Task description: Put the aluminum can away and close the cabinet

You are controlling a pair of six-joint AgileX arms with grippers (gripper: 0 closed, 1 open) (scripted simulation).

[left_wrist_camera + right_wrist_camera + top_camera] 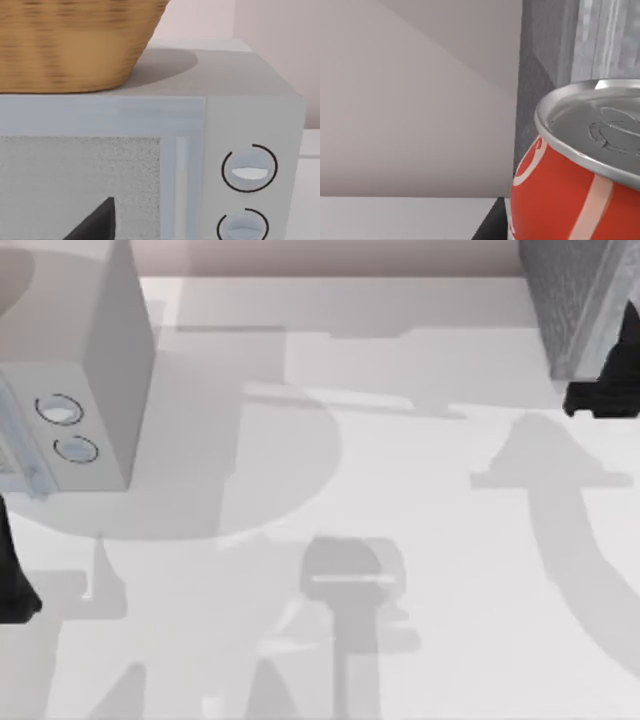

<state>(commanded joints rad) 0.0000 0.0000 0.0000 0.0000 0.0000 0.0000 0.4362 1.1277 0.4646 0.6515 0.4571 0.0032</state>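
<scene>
The aluminum can (570, 195), red with white marks and a silver top, looms very close in the right wrist view, with a dark fingertip (490, 227) beside its base. Right behind it rises the dark grey speckled cabinet (540, 75). From above, the cabinet (575, 300) stands at the far right corner, and my right gripper (598, 395) sits against its front lower edge, shut on the can. The can itself is hidden there. My left arm (14, 585) is parked at the table's left edge.
A pale grey box with two round dials (100, 370) stands at the far left. The left wrist view faces its front (250, 115) from close by, and a woven basket (75, 45) rests on top of it. Arm shadows fall across the white table (420, 500).
</scene>
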